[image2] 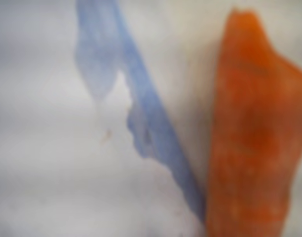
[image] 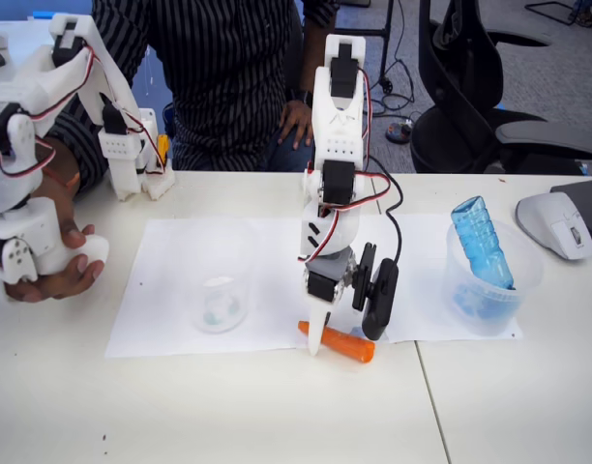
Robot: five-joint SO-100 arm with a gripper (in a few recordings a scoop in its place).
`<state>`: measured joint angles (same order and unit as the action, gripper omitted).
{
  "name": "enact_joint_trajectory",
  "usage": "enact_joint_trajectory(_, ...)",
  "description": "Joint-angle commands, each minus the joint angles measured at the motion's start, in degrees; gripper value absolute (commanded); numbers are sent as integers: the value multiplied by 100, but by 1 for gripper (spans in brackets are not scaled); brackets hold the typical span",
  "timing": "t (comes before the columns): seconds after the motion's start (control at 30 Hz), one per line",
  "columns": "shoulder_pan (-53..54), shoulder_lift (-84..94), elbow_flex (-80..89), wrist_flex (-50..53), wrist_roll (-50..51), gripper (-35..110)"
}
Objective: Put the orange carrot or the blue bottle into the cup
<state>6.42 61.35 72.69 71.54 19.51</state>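
Right, fixed view first: my gripper (image: 327, 333) is down at the front edge of the white paper sheet (image: 180, 261), white fixed finger tip touching or just over the thin end of the orange carrot (image: 339, 343), black wrist camera sticking out to the right above the thick end. Jaws apart, nothing held. Carrot lies flat, running left to right, half on the sheet's edge and half on the table (image: 277, 416). The cup (image: 219, 295) stands upright on the sheet to the left of me, near, apart from the carrot, faint pale speck at its base. At the right, the blue bottle (image: 482, 242) leans inside a 2nd clear cup (image: 485, 290). Person seated behind the table

Wrist view: very close and blurred. Carrot fills the right side as an orange mass (image2: 254, 143); a blue-grey streak runs diagonally down the pale surface beside it; cannot tell what it is

Handling judgement: carrot looks light, stiff, smooth-skinned and round, so likely to roll or squirt out sideways under a pinch. The taper makes a grip near the tip poor; better to straddle the thicker middle, jaws across the short axis, and close squarely. Step in hand: lining up the grasp. Carrot not yet lifted, cup not yet filled
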Motion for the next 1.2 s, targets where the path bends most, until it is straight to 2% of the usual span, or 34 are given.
enact_joint_trajectory(0.0,53,255,-299,18,79,13)
enact_joint_trajectory(0.27,53,255,-281,53,79,0)
enact_joint_trajectory(0.6,44,290,-299,53,79,1)
enact_joint_trajectory(0.83,44,1037,-211,79,79,1)
enact_joint_trajectory(1.17,44,2048,-299,809,44,1)
